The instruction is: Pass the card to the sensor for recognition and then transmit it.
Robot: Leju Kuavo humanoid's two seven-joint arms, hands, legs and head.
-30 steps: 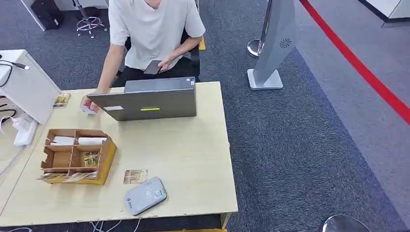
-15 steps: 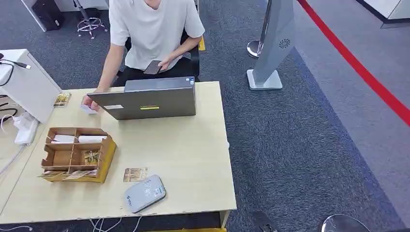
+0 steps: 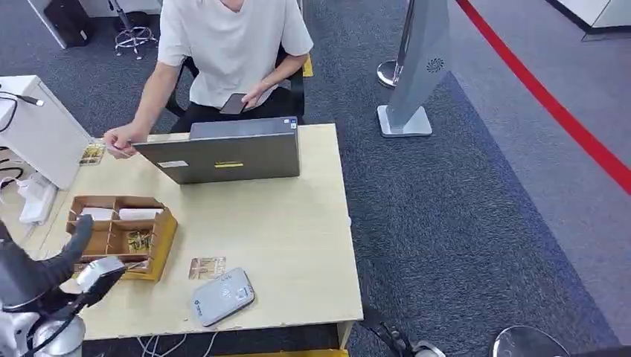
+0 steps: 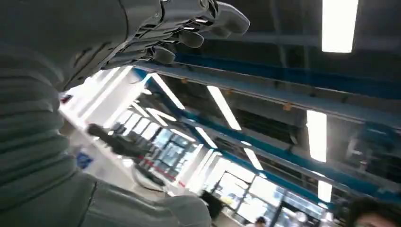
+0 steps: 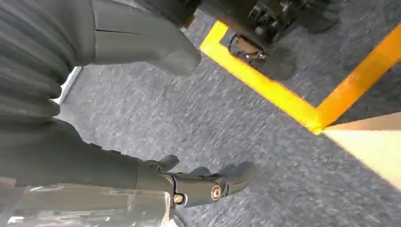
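left hand point(image 3: 71, 271): fingers apart, nothing held, raised at table's 8 o'clock. right hand point(image 5: 208, 182): fingers loosely spread, empty, over carpet. card point(image 3: 207, 268): flat on table point(image 3: 298, 230), touching sensor point(image 3: 222, 297) at its 11 o'clock. judged thin, light, stiff; pinch by edge.

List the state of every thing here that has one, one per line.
Laptop: open, lid back facing the camera.
Card: flat on the table, beside the reader, unheld.
Card reader: flat near the table's front edge, nothing on it.
Organizer box: open-topped, cards in its compartments.
Left robot hand: raised, fingers apart, empty.
Right robot hand: over the carpet, empty.
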